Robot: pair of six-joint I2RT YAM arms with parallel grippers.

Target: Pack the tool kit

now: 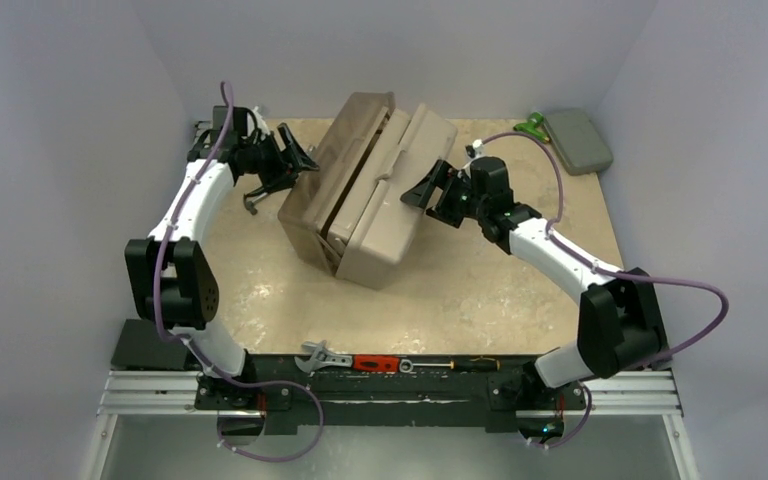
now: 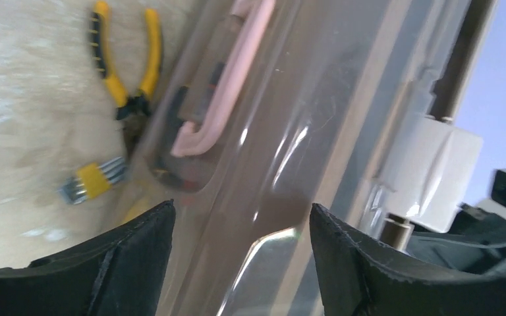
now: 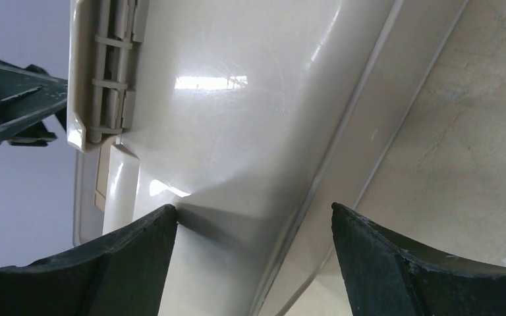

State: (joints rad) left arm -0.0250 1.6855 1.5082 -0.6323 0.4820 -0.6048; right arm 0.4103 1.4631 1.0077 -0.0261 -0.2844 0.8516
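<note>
Top external shows us the toolbox (image 1: 370, 190) lying askew in the middle of the table (image 1: 480, 290), flanked by both arms. Its smoky lid (image 1: 335, 165) faces the left gripper (image 1: 298, 160) and its beige shell faces the right gripper (image 1: 422, 190). Each gripper sits just beside the box. We see both with their jaws spread and nothing clamped in them.

From the left wrist, the fingers (image 2: 135, 263) stand wide apart, and the translucent lid fills the space ahead of and between them. The pinkish handle (image 2: 227, 85) runs under the lid, ahead of the finger on the left of that view. Farther out past that same finger, yellow-handled pliers (image 2: 128, 66) lie on the table with their nose just beside the lid's edge. A yellow-banded set of hex keys (image 2: 92, 181) lies nearer that fingertip. A white latch (image 2: 435, 171) sits ahead of the other finger.

From the right wrist, the fingers (image 3: 402, 263) are likewise released. The glossy beige wall of the box spans the gap between them. The tip on the left of that view looks pressed to the wall, though we cannot tell for certain. The other tip hangs over the box's rim where it meets the table. A hinge (image 3: 109, 66) shows well ahead of the left-side tip.

The grey case (image 1: 578, 140) and the wrench (image 1: 322, 357) lie well apart from either set of fingers.
</note>
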